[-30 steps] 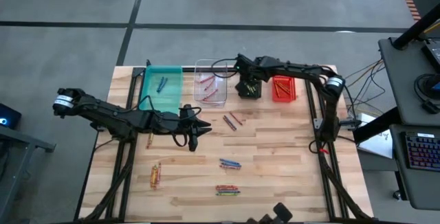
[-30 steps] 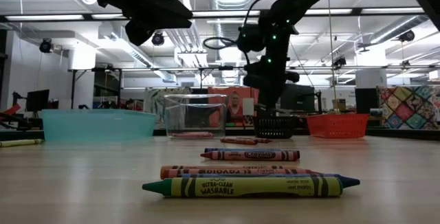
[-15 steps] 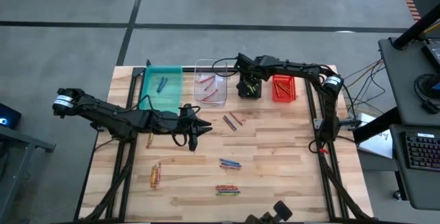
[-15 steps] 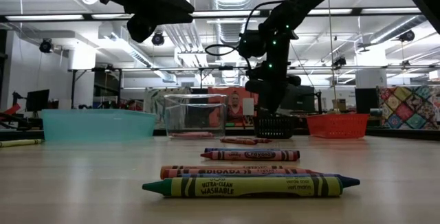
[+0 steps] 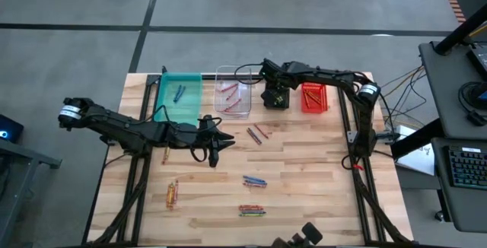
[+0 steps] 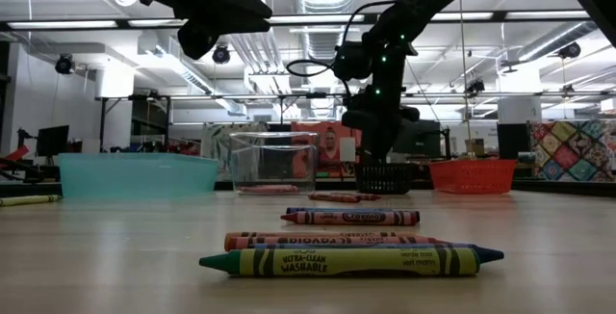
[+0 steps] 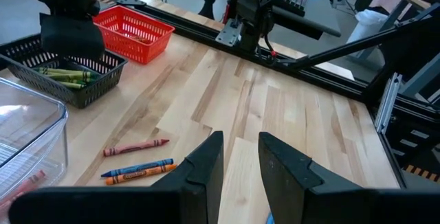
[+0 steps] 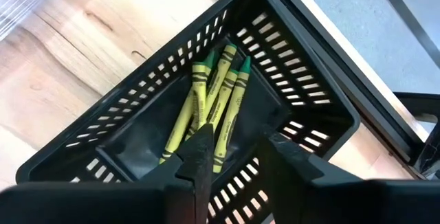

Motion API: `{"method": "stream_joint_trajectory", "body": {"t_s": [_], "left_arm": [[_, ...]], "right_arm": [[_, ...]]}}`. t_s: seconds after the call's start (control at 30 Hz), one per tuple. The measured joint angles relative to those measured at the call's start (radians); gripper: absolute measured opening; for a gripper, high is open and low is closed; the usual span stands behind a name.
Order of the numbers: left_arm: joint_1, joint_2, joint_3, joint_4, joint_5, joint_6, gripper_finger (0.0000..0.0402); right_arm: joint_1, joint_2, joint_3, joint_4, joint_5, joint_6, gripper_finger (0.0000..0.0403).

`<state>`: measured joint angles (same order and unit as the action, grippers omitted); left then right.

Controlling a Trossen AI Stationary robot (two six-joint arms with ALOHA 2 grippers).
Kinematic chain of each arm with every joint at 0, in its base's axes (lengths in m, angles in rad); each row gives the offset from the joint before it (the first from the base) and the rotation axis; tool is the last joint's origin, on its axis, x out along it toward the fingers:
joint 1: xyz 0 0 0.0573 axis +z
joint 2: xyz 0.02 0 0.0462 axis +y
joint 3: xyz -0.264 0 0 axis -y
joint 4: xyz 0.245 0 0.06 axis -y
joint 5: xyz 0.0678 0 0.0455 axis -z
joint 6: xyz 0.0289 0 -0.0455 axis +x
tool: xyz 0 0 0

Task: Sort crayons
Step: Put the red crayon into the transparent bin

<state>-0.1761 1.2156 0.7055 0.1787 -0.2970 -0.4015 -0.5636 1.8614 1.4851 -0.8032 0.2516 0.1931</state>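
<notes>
Close to the low camera lies a yellow-wrapped crayon [image 6: 351, 261] with green tips, its paper label reading "ULTRA-CLEAN WASHABLE". Behind it an orange one [image 6: 332, 241] shows its print upside down, and farther back a red one [image 6: 351, 218] reads "Crayola". All are thin paper-wrapped cylinders on the pale wood-plank table [image 5: 304, 179].

From above, the four bins sit in a row at the table's 12 o'clock edge: teal translucent bin [image 5: 179, 96] with blue crayons, clear plastic bin [image 5: 233, 90] with red ones, black mesh basket [image 5: 275, 98], red mesh basket [image 5: 313, 98]. Loose crayons lie in clusters at centre [image 5: 257, 134], at 6 o'clock [image 5: 253, 211] and at 7 o'clock [image 5: 172, 192].

The right gripper [image 8: 234, 152] hangs over the black slotted basket [image 8: 206, 107], fingers apart and empty; yellow-green crayons [image 8: 210, 107] lie side by side on its floor.

The left gripper [image 7: 239, 159] hovers above the table's middle, fingers slightly apart, gripping nothing; a red crayon [image 7: 135, 146] and a blue-orange pair [image 7: 137, 170] lie on the planks ahead
</notes>
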Motion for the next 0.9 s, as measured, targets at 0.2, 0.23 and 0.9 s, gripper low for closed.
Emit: {"method": "stream_joint_trajectory", "body": {"t_s": [0.2,0.23,0.9], "left_arm": [[0.000,0.000,0.001,-0.022,0.000,-0.017,0.0075],[0.000,0.000,0.001,-0.029,0.000,-0.023,0.0075],[-0.006,-0.001,0.139,-0.687,0.000,-0.390,0.0075]], "right_arm": [[0.002,-0.037,-0.001,-0.001,0.000,-0.007,0.0105],[0.005,-0.047,-0.001,-0.001,0.000,-0.008,0.0104],[0.186,-0.341,-0.001,-0.012,0.003,-0.037,0.0074]]}}
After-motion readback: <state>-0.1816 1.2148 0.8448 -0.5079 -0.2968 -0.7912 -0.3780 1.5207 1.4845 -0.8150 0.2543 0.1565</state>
